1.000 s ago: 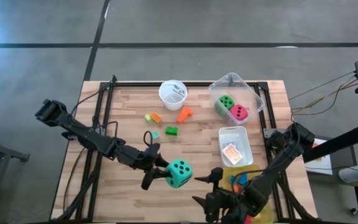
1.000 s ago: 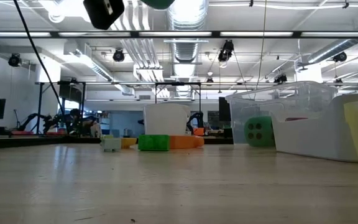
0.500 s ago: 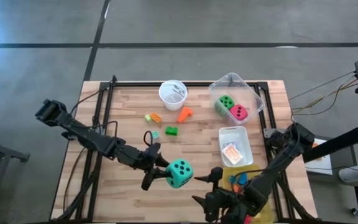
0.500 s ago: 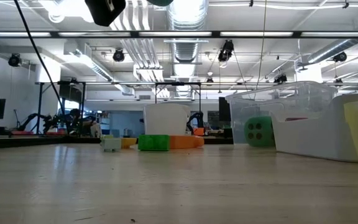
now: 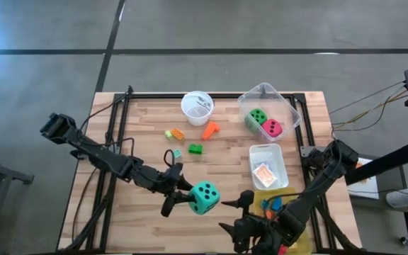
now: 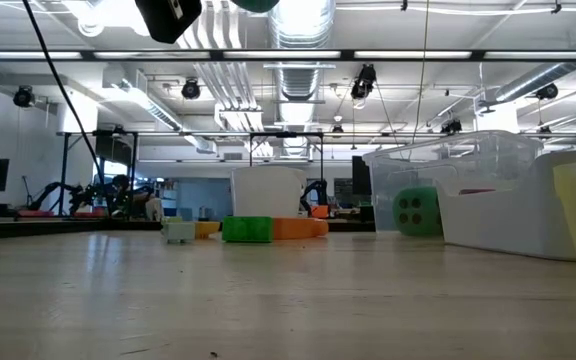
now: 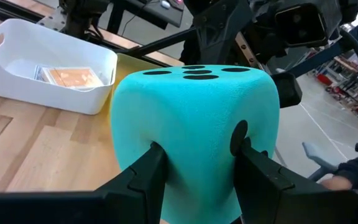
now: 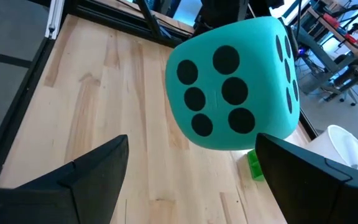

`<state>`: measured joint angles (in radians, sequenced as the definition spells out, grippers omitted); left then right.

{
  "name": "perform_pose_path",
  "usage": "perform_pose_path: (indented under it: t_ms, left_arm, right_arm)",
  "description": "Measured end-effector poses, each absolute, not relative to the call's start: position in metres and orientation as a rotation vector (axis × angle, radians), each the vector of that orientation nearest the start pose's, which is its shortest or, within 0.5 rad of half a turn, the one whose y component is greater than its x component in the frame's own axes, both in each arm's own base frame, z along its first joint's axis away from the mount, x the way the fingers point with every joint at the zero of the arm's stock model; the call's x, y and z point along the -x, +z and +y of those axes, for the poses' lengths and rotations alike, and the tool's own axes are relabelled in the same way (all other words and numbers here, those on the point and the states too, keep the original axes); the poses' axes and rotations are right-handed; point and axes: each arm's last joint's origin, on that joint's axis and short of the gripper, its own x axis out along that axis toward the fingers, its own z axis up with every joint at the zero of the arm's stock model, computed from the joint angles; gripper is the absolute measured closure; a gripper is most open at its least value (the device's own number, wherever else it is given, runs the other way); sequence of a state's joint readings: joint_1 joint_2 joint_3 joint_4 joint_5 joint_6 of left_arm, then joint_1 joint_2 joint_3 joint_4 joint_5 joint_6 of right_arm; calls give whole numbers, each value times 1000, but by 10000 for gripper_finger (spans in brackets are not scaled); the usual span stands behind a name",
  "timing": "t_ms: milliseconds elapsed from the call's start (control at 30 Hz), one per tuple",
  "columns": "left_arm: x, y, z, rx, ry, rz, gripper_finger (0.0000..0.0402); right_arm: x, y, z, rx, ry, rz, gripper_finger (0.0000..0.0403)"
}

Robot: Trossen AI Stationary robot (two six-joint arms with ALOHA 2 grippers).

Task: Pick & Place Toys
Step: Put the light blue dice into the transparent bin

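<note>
Above the near middle of the bench (image 5: 147,134): teal die (image 5: 204,197), clamped between the fingers (image 7: 143,177) of the left gripper (image 5: 178,199) and held clear of the wood. Across the last second nothing visibly shifted; die, both arms and loose blocks stood as before, the squeeze only marginally tighter. Right gripper (image 5: 241,215) waited just near-right of the die, its fingers (image 8: 86,174) wide apart and empty. Green die (image 5: 256,117) and pink die (image 5: 272,128) lay in the clear bin (image 5: 289,112), far right. Judgement: grasp settled, carry to that bin outstanding.
</note>
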<state>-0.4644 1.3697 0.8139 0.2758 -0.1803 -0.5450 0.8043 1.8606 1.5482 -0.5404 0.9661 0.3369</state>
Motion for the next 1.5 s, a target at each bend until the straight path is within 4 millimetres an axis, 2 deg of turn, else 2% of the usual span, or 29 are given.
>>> perform_pose_path:
  t_ms: [1500]
  left_arm:
    - [-270,253,-129,428,-205,374,266]
  right_arm:
    - [-296,275,273,332,-237,500,58]
